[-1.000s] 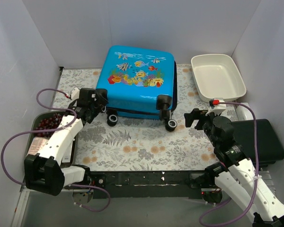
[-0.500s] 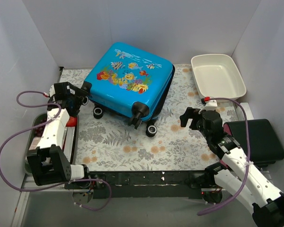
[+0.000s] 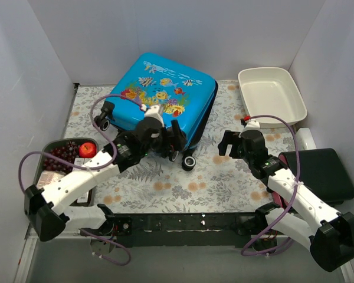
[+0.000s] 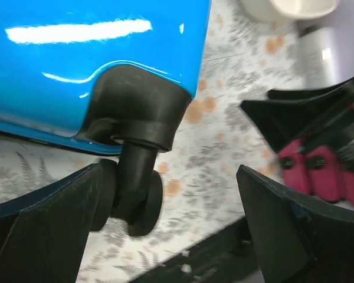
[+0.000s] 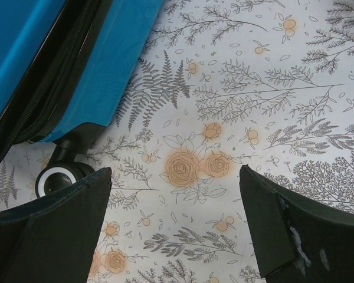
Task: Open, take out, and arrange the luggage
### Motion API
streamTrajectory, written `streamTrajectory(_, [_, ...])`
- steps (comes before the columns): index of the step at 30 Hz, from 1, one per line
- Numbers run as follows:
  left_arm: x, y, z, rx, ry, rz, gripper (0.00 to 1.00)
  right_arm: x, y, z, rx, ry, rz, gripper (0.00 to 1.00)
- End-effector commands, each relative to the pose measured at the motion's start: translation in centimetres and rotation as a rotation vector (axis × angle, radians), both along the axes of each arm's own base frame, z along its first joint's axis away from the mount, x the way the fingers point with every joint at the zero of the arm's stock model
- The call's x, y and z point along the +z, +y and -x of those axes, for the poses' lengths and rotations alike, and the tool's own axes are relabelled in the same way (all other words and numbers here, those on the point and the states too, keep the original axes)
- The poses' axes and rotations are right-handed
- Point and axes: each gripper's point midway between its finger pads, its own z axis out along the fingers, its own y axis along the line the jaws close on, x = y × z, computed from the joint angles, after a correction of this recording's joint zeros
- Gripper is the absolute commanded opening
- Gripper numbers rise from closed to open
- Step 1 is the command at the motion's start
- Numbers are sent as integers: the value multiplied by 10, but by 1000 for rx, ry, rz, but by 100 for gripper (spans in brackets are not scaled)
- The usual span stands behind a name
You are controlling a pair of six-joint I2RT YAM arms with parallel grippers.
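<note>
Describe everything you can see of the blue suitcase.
The luggage is a small hard-shell suitcase in glossy bright blue, with a cartoon fish print on its top face, black trim and black wheels. It lies flat, print side up, turned askew on the floral mat near the back wall. Its zip seam looks closed. The open left gripper brackets the near corner wheel; whether it touches cannot be told.
</note>
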Motion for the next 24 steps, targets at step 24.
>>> streamTrajectory(24, [-76, 11, 20, 114, 33, -427, 98, 15, 24, -11, 85, -47, -71, 93])
